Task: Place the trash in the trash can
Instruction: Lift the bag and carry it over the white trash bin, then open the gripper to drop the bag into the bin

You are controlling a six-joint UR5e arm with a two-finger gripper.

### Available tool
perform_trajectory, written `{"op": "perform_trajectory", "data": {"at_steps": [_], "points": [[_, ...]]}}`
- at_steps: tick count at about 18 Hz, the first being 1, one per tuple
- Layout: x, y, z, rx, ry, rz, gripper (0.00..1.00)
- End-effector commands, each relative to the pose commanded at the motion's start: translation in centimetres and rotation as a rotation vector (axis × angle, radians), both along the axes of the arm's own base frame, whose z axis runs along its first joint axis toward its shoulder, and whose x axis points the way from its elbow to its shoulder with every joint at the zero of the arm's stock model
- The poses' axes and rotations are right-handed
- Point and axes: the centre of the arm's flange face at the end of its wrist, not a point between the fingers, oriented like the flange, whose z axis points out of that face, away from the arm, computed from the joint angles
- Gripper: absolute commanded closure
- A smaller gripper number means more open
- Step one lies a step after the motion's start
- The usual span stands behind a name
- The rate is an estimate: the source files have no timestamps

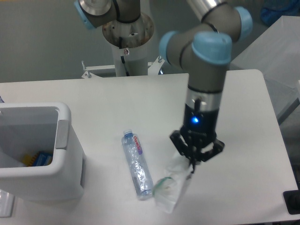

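Wrapper [171,186], crumpled translucent white with green marks, hangs pinched in the closed jaws of the gripper [193,163] at lower centre of the frame, its lower end well above the white table [117,101]. Just left of it lies the crushed clear bottle [136,162], red-lettered label near its cap. The white trash can [44,154] stands at the left edge, well apart, with yellow and blue items inside. Only bare tabletop lies between bottle and can.

clear glossy plastic bottle [137,164], crinkled translucent plastic wrapper [171,187], smooth white plastic bin [56,176], matt white table [117,103].
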Motion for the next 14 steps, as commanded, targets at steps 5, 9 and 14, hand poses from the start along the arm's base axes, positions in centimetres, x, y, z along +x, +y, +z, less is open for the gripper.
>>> {"op": "perform_trajectory", "data": {"at_steps": [5, 9, 14], "points": [[9.7, 1.4, 3.5, 0.047, -0.005, -0.101, 1.0], [15.7, 1.2, 4.9, 0.072, -0.014, -0.169, 1.0], [21.8, 1.9, 3.6, 0.059, -0.029, -0.274, 1.0]]}}
